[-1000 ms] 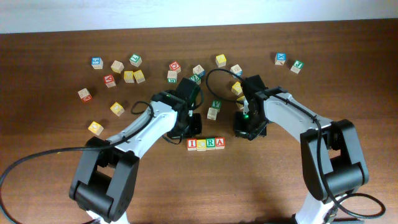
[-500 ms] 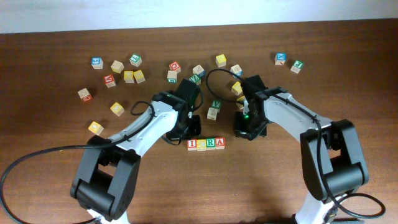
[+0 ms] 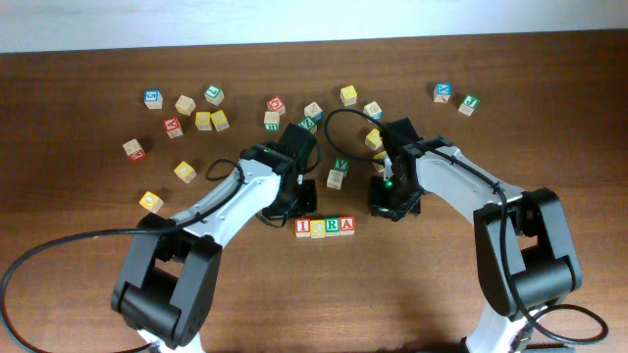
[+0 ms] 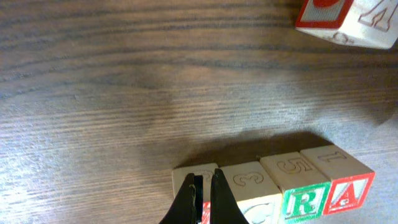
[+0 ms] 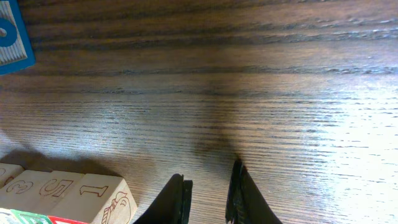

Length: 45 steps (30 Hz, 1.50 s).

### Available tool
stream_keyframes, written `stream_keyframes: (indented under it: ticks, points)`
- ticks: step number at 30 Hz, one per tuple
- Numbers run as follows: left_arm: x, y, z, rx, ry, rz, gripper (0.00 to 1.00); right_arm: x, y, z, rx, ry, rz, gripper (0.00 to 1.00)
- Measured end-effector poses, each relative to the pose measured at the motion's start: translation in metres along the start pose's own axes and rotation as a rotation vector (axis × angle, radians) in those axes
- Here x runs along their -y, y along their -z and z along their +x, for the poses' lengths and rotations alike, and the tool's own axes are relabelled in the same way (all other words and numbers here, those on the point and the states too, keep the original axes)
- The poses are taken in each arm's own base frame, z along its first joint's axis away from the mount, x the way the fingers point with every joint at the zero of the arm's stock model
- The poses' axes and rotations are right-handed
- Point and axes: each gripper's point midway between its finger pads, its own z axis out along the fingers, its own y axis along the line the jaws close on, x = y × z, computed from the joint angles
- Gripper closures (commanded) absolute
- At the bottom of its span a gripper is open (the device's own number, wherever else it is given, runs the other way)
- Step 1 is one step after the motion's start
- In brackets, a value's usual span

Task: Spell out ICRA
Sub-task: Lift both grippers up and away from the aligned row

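Dark wooden surface (image 3: 88,245) carries loose cubes (image 3: 203,120) scattered along its far side. Left gripper (image 4: 203,190) hangs with fingers pressed together, holding nothing, over the I cube (image 3: 302,227); contact cannot be told. Touching it in one straight row sit the C cube (image 3: 317,227), R cube (image 3: 332,226) and A cube (image 3: 346,225). Right gripper (image 5: 208,186), just right of the row, has its fingers slightly apart and empty.

My left gripper (image 4: 204,182) and its arm have shifted just a tiny bit over the table (image 3: 88,284) in the last second. The move is so small that I cannot tell which way.
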Motion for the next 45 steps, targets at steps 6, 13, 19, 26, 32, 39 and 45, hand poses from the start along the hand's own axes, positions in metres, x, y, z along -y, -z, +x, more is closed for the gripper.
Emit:
stream_keyframes:
  ticks: [6, 13, 19, 26, 32, 39, 45]
  points:
    - [-0.003, 0.0, -0.003, 0.015, -0.001, -0.016, 1.0, 0.0, 0.0, 0.0, 0.0, 0.0, 0.0, 0.84]
    - [-0.005, -0.003, 0.002, -0.006, 0.0, -0.027, 1.0, 0.0, 0.0, 0.0, 0.0, 0.001, 0.0, 0.84]
    - [0.003, -0.005, 0.008, -0.013, -0.027, -0.027, 1.0, 0.0, 0.0, 0.0, 0.0, 0.003, 0.0, 0.84]
    - [0.0, -0.004, 0.006, -0.006, -0.017, -0.029, 1.0, 0.0, 0.0, 0.0, 0.0, 0.003, 0.0, 0.84]
    - [-0.053, 0.039, -0.033, 0.019, 0.147, -0.08, 1.0, 0.008, 0.001, 0.004, -0.013, -0.001, 0.045, 0.95]
    - [-0.104, 0.131, -0.033, 0.172, 0.275, -0.093, 0.01, 0.017, 0.134, 0.062, 0.144, 0.021, 0.101, 0.44]
    - [-0.113, 0.134, -0.029, 0.161, 0.299, -0.104, 0.01, 0.032, 0.22, 0.149, 0.362, 0.008, 0.002, 0.02]
